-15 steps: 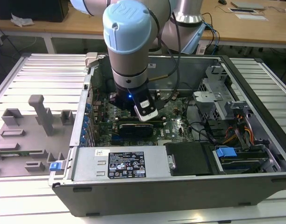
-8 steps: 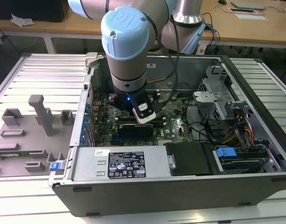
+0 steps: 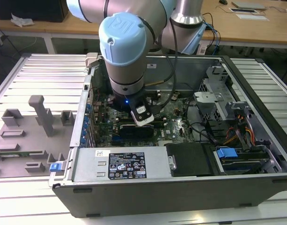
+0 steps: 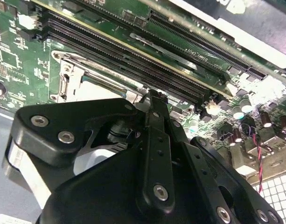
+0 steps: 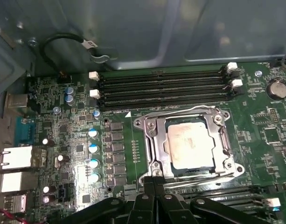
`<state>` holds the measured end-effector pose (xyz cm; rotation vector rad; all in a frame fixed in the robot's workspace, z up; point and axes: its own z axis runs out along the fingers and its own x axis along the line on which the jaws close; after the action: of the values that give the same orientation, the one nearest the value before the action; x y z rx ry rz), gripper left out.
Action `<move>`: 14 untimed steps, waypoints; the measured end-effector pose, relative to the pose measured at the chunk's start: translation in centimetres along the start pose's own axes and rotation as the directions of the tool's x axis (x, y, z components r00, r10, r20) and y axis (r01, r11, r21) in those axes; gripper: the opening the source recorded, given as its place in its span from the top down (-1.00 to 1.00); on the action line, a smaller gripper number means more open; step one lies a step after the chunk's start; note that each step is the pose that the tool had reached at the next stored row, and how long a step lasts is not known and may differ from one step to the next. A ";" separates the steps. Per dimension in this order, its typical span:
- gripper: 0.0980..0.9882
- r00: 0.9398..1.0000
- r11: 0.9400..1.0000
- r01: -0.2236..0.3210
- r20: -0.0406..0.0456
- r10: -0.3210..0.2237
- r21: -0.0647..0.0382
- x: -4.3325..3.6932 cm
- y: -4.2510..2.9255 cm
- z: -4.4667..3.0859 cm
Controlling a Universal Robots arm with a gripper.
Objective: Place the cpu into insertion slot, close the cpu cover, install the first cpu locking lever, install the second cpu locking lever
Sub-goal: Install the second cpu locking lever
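**Inspector A:** We record the gripper [image 5: 154,179] with its fingers brought fully together, tips meeting in a narrow point. We see nothing held between them.

**Inspector B:** Agreed. In the first wrist view the cpu [image 5: 188,142] lies flat in the insertion slot [image 5: 167,125], dull silver top upward, and the cpu cover [image 5: 154,140] sits down over it, the chip showing through its window.

**Inspector A:** Position relative to the fingertips?

**Inspector B:** We place the socket directly ahead of the tips and just beyond them. The tips sit at the cover's near edge, close to the corner on the capacitor side, where a thin metal locking lever [image 5: 198,181] runs along that edge. We cannot tell whether tip and lever are touching.

**Inspector A:** Long axis of that lever?

**Inspector B:** It runs crosswise to the fingers, parallel to the memory slots [image 5: 163,88] on the far side of the socket.

**Inspector A:** From the exterior view, we note the arm reaching down into the open computer case [image 3: 180,187], gripper over the green motherboard [image 3: 178,123].

**Inspector B:** We judge placement and cover closure done, and lever work in hand.
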<state>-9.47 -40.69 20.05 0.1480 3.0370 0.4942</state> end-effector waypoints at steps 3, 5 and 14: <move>0.98 1.000 1.000 0.000 0.000 0.000 -0.002 0.34 0.23 0.35; 0.98 1.000 1.000 0.000 0.000 0.000 -0.002 0.45 0.35 0.49; 0.98 1.000 1.000 0.000 0.000 0.000 0.002 0.61 0.40 0.57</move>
<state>-10.00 -40.07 19.61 0.1479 3.0374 0.4908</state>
